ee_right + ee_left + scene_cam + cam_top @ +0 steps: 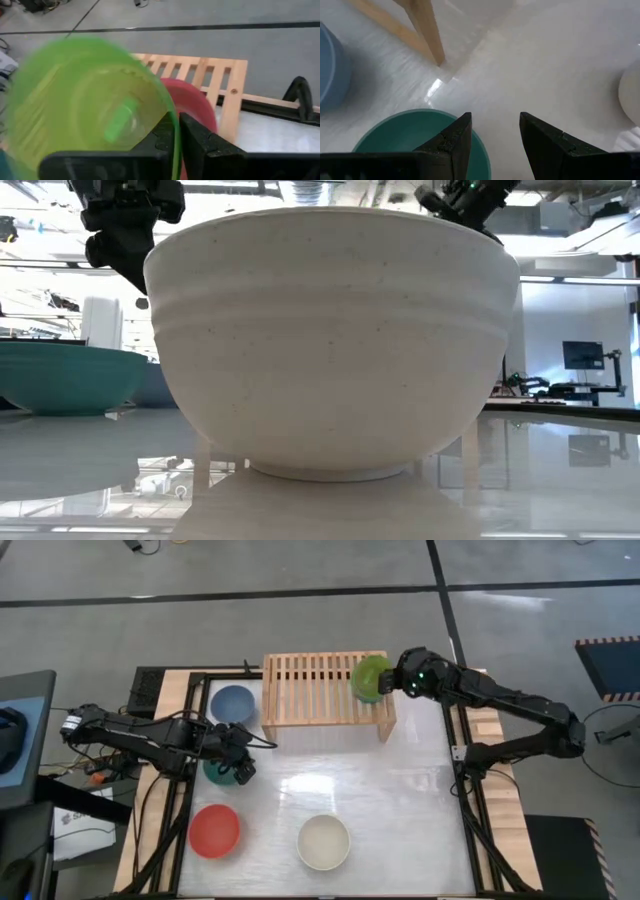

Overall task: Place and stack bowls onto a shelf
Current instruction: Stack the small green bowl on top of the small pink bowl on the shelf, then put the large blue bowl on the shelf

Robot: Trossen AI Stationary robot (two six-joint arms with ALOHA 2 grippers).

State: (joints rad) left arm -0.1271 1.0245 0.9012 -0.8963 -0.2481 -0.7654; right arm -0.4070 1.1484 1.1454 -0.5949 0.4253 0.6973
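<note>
My right gripper [387, 682] is shut on the lime green bowl [370, 678] above the right end of the light-wood shelf [310, 690]. A pink-red bowl [197, 105] shows just behind it over the slats. My left gripper [495, 120] is open and hovers over the right rim of the dark teal bowl [410, 135], which rests on the table left of centre. One of its fingers is above the bowl's inside and the other is outside it. The slate blue bowl [232, 703] sits by the shelf's left leg. The red-orange bowl [214, 830] and the cream-white bowl [323, 842] sit near the front edge. My right gripper pinches the lime green bowl's rim [174, 112], with one finger inside the bowl and one outside. The fingers reach in roughly level from the table's right side. The bowl is lifted clear and tilted, its opening turned up and toward the gripper.
In the low view the cream-white bowl [330, 350] fills most of the picture, and the teal bowl [60, 375] shows beside it. The shelf's left and middle slats [300, 680] are bare. A black frame [195, 690] borders the table.
</note>
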